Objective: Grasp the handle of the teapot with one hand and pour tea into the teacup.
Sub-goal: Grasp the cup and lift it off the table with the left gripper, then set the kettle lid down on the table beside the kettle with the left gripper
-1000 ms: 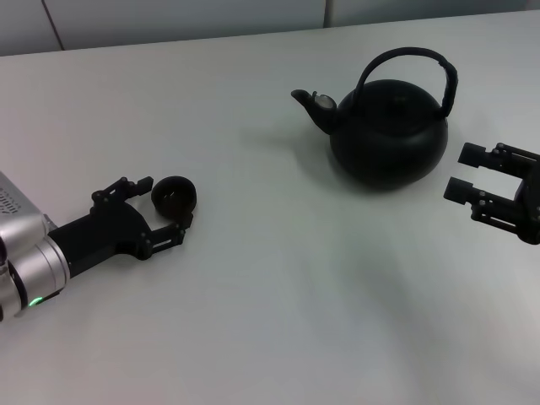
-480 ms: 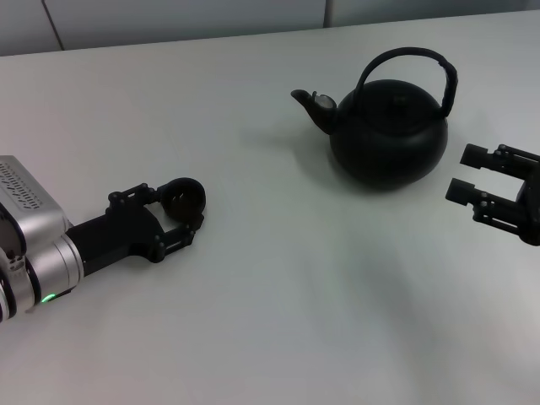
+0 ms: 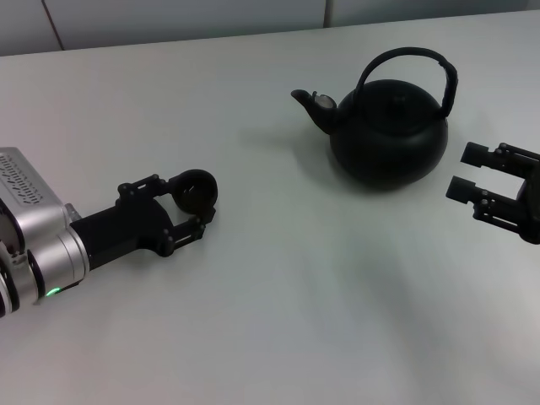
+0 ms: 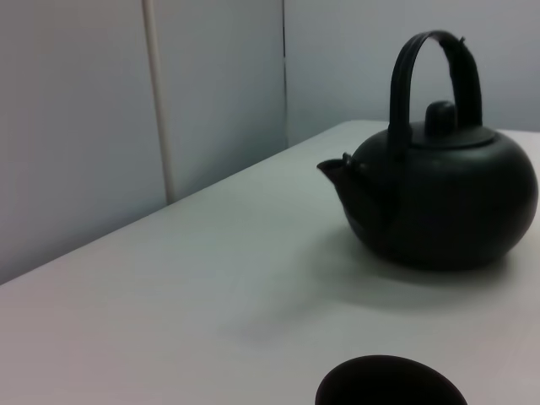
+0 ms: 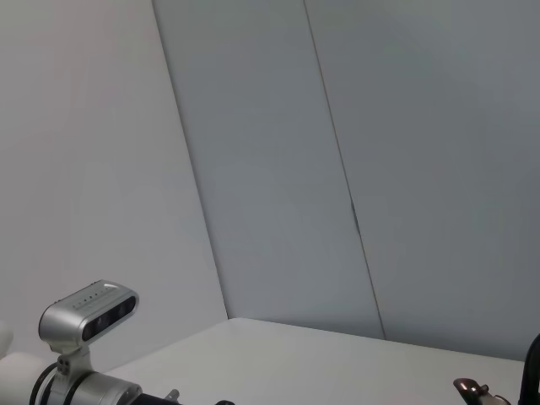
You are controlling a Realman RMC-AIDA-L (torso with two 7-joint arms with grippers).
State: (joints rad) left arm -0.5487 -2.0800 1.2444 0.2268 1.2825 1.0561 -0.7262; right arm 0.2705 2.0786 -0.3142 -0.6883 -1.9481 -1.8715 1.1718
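We see the left gripper clamped on the teacup, low over the tabletop, presumably to steady it toward the spout. The right gripper, fingers apart, waits beside the teapot, handle ungrasped.

the teapot is sitting on the counter toward the far right, its spout pointing left and the handle arching over its top. the teacup is sitting well apart to the left and nearer, lying between the fingers of the left claw. the right claw is hanging just beside the teapot's right side, not touching it.
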